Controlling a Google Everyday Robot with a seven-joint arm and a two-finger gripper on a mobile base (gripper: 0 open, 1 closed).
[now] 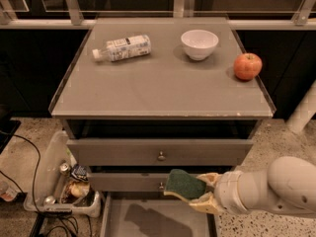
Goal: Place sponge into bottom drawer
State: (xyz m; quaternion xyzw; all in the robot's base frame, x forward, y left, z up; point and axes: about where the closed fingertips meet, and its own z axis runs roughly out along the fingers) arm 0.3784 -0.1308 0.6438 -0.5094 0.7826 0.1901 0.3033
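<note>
My gripper point(196, 191) comes in from the lower right and is shut on the sponge point(184, 183). The sponge shows its dark green top with a thin pale yellow edge below. It hangs just above the pulled-out bottom drawer point(153, 218), a wide shallow grey tray, over the drawer's back right part. The sponge's shadow lies on the drawer floor. The two upper drawers with round knobs point(161, 156) are shut behind it.
On the cabinet top point(163, 83) lie a plastic bottle point(122, 48) on its side, a white bowl point(199, 44) and a red apple point(247, 66). A clear bin point(64, 181) with cans and rubbish stands on the floor at the left, with cables beside it.
</note>
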